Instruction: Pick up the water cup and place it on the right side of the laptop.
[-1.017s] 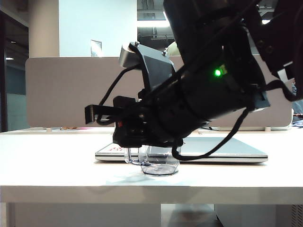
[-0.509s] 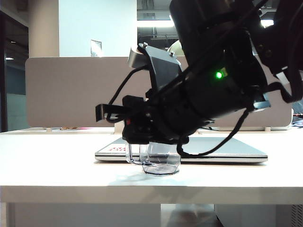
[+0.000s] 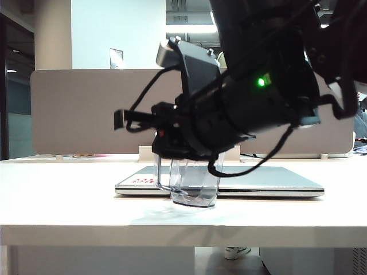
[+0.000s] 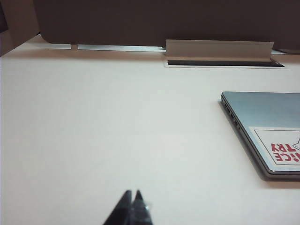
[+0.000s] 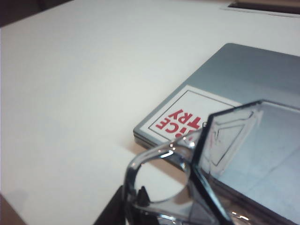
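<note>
Leftmost, the left gripper hangs low over bare bench, its jaws pressed together on nothing; the laptop lies well off to its side, sticker up. Further right, the right gripper clamps the cup by its loop handle. The cup hangs beneath that gripper, tilted, its base just clear of the bench, in front of the laptop's left part. Behind the gripper stands a grey partition.
</note>
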Controlling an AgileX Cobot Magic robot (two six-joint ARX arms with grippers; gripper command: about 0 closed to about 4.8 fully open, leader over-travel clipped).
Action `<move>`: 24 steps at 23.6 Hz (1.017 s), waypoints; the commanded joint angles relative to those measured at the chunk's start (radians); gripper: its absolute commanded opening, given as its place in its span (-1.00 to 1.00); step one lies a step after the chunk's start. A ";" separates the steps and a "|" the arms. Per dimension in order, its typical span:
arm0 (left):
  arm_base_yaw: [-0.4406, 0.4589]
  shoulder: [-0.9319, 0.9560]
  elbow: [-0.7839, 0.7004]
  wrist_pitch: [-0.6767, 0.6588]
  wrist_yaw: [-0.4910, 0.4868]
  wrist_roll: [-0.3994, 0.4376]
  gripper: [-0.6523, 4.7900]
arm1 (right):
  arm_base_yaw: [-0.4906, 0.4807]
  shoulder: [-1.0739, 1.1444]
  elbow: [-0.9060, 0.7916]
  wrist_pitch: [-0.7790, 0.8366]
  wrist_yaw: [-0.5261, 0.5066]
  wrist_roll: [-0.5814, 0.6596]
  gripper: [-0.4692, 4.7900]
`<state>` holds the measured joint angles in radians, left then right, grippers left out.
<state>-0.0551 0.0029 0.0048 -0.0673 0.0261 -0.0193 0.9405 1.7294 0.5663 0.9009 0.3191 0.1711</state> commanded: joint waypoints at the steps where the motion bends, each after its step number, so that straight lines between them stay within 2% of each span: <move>1: 0.000 0.001 0.003 0.010 0.005 0.000 -0.77 | 0.000 0.001 -0.001 -0.006 -0.007 0.012 -0.73; 4: 0.000 0.001 0.003 0.009 0.004 0.000 -0.77 | 0.000 0.001 -0.001 -0.006 -0.007 0.007 -0.84; 9: -0.001 0.001 0.003 0.009 0.005 0.000 -0.77 | 0.027 -0.023 -0.004 -0.014 0.004 -0.086 -0.84; 13: 0.000 0.001 0.003 0.009 0.005 0.000 -0.77 | 0.033 -0.136 -0.005 -0.144 0.073 -0.108 -0.84; 15: 0.000 0.001 0.003 0.009 0.005 0.000 -0.77 | 0.019 -0.239 -0.010 -0.255 0.075 -0.128 -0.84; 17: -0.001 0.001 0.003 0.009 0.005 0.000 -0.77 | 0.005 -0.297 -0.019 -0.301 0.076 -0.128 -0.84; 21: -0.001 0.001 0.003 0.009 0.005 0.000 -0.77 | -0.087 -0.462 -0.047 -0.448 0.073 -0.175 -0.84; 24: 0.000 0.001 0.003 0.009 0.005 0.000 -0.77 | -0.226 -0.579 -0.047 -0.572 -0.001 -0.183 -0.84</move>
<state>-0.0551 0.0029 0.0048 -0.0677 0.0261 -0.0193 0.7456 1.1748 0.5148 0.3481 0.3504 -0.0044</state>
